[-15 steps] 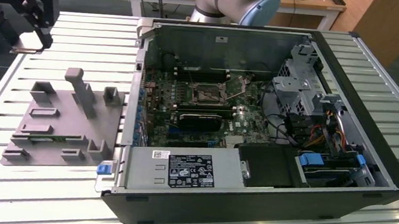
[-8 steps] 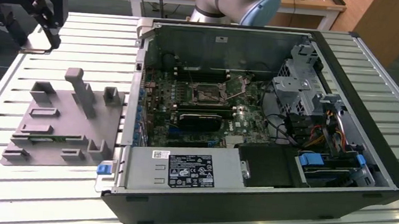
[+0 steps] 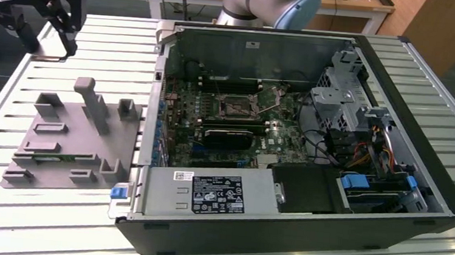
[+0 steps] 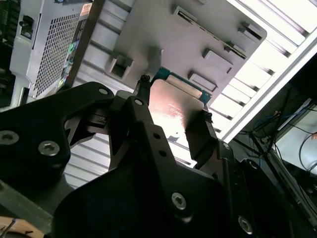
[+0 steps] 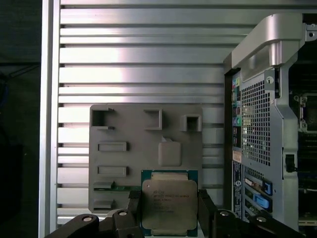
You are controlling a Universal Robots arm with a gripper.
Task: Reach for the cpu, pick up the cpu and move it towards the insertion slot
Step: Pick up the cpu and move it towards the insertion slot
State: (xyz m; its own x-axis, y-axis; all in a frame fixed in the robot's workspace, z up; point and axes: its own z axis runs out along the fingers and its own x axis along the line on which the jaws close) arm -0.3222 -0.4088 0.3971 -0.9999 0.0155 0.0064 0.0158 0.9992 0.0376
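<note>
In both wrist views the cpu (image 5: 169, 204), a square chip with a shiny metal top and a green edge, sits between my two black fingers (image 5: 205, 206). My gripper (image 5: 169, 198) is shut on it from two opposite sides. The second wrist view shows the cpu (image 4: 171, 106) held above the grey tray (image 4: 188, 34). In the exterior view my gripper (image 3: 51, 49) hangs high over the table at the far left, beyond the tray (image 3: 72, 146). The insertion slot (image 3: 236, 105) is the square dark socket on the green board inside the open computer case, well off to the exterior view's right.
The open computer case (image 3: 308, 140) lies on its side on the slatted metal table (image 3: 96, 44); its rear panel (image 5: 267, 124) is close beside the tray. Upright posts (image 3: 91, 101) rise from the tray. A black card (image 3: 226, 138) and cables (image 3: 364, 150) lie inside the case.
</note>
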